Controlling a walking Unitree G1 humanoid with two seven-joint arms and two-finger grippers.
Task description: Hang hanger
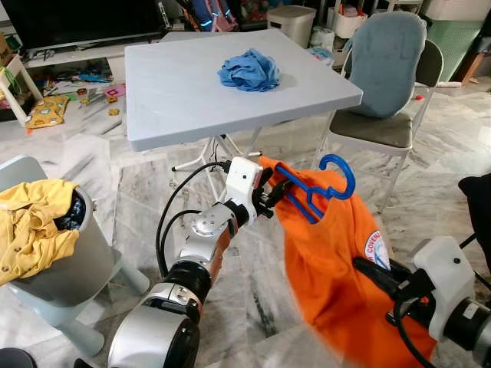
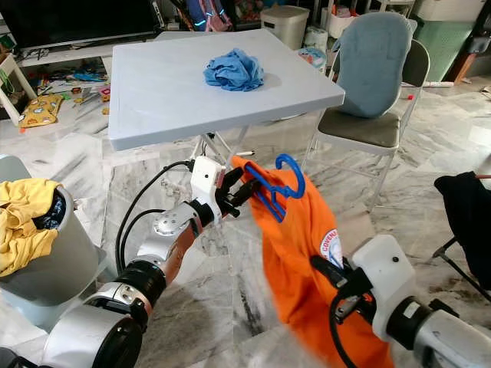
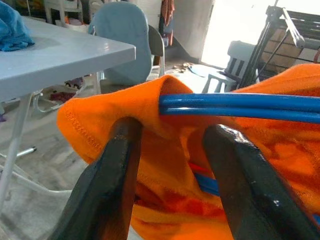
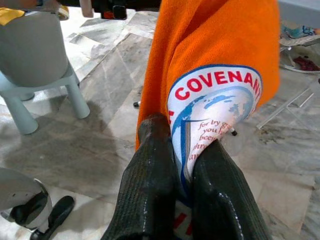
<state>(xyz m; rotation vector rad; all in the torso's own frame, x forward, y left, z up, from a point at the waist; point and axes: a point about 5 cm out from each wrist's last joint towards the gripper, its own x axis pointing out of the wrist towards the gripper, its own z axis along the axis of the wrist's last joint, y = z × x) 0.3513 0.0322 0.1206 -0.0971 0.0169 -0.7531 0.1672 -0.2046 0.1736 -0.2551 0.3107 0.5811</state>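
Left claw (image 1: 270,193) is open by the blue hanger (image 1: 316,192) inside the orange shirt (image 1: 337,284); right claw (image 4: 182,165), at five o'clock, pinches the shirt's printed fabric.

A round white-and-blue printed badge (image 4: 212,117) on the orange knit shirt (image 4: 210,40), pinched between the right gripper (image 4: 182,165) fingers, reads "COVENAN" in red; smaller script beneath perhaps begins "for try".
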